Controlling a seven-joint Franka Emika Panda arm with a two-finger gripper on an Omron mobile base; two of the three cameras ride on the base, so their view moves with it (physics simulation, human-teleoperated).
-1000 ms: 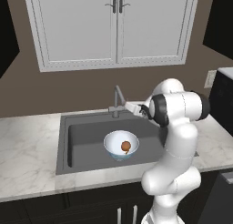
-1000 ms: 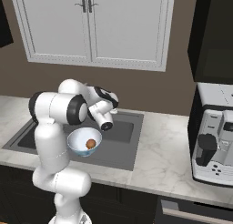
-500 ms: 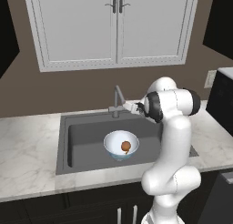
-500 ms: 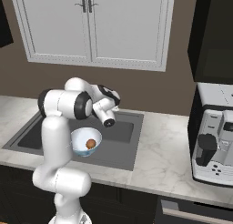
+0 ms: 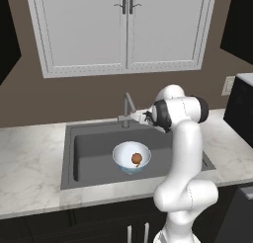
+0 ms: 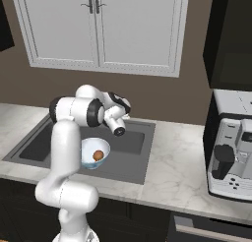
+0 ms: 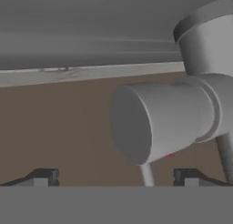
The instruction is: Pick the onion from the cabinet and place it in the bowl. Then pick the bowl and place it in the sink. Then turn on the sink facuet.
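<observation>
The bowl (image 5: 124,155) (image 6: 88,152), white inside and pale blue outside, stands in the sink (image 5: 91,145) (image 6: 132,143). The small orange-brown onion (image 5: 135,159) (image 6: 98,155) lies inside it. The grey sink faucet (image 5: 127,108) rises at the sink's back edge. My gripper (image 5: 140,117) (image 6: 119,131) reaches sideways to the faucet's base, above and behind the bowl. In the hand view the faucet's thick grey handle stub (image 7: 157,123) looms very close. My gripper (image 7: 116,177) is open there, fingertips (image 7: 43,176) wide apart, holding nothing.
The wall cabinet (image 5: 123,29) (image 6: 98,27) above the sink has both doors shut. A coffee machine (image 6: 231,157) stands on the marble counter (image 5: 29,163) to the right. A dark appliance (image 5: 242,108) sits at the counter's far right end.
My hand has edged a little closer to the faucet's base and the arm's elbow has swung slightly. Bowl and onion have stayed put in the sink.
</observation>
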